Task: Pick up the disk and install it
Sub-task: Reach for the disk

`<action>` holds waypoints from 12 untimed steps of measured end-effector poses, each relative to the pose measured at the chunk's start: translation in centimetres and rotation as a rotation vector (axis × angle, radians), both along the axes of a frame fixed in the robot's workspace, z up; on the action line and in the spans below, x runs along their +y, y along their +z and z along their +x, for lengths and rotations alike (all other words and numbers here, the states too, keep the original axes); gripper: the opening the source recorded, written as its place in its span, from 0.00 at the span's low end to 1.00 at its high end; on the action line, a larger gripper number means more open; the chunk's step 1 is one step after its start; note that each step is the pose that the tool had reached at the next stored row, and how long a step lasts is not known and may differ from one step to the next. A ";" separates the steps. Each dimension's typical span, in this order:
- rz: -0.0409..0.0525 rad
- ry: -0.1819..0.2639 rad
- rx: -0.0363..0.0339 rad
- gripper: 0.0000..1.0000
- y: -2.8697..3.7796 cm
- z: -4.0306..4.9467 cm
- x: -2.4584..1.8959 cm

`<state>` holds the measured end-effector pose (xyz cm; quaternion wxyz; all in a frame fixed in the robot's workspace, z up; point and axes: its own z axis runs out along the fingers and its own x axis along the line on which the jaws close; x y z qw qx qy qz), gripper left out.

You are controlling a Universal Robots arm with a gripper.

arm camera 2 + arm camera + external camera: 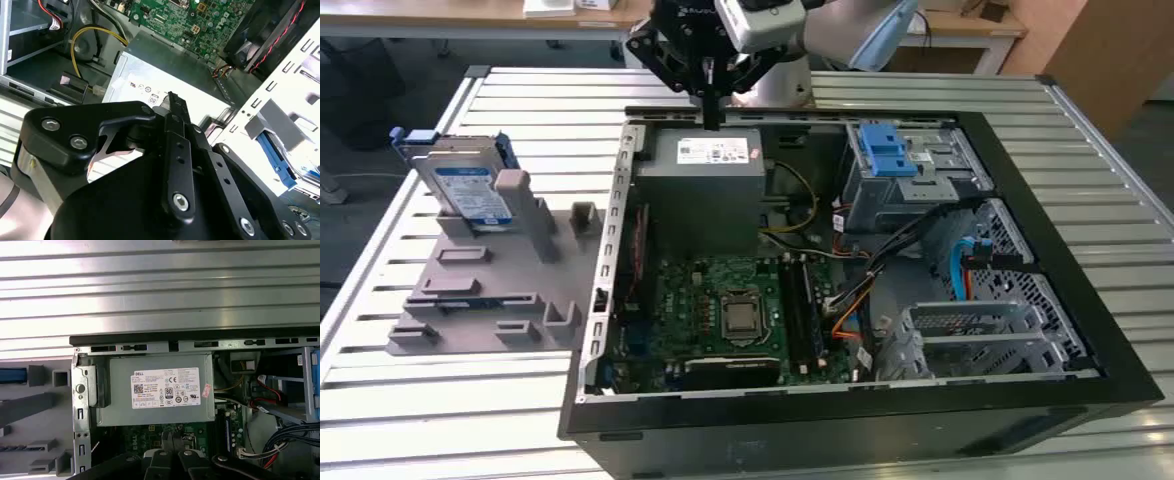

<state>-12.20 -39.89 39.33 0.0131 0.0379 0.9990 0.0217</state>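
The black two-fingered gripper (711, 115) hung above the far end of the open black computer case (854, 425), its slim fingers drawn together with nothing between them. Its tip pointed down, just over the grey boxy power supply with the white sticker (707, 180); both wrist views showed that same box beneath the fingers.

The disk (463, 185), a flat silver metal hard drive with a blue-and-white label and blue plastic rails, stood on edge in a grey plastic fixture (494, 295) at the exterior view's left. It sat outside the case and well apart from the gripper (nothing was touching it but the fixture).

Inside the case, the green motherboard (720, 300) lay next to the power supply, on the side nearer the exterior camera. The metal drive cage with two blue tabs (901, 165) sat toward the exterior view's right of the power supply, with black cables running near it. Case and fixture both rested on a slatted silver metal table (534, 90).
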 end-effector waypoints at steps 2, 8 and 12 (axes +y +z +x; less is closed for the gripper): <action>0.0001 0.000 0.0000 0.11 0.00 0.00 0.00; 0.0000 0.000 0.0000 0.11 0.00 -0.59 0.00; 0.0000 0.000 -0.0001 0.11 -0.05 -1.37 0.00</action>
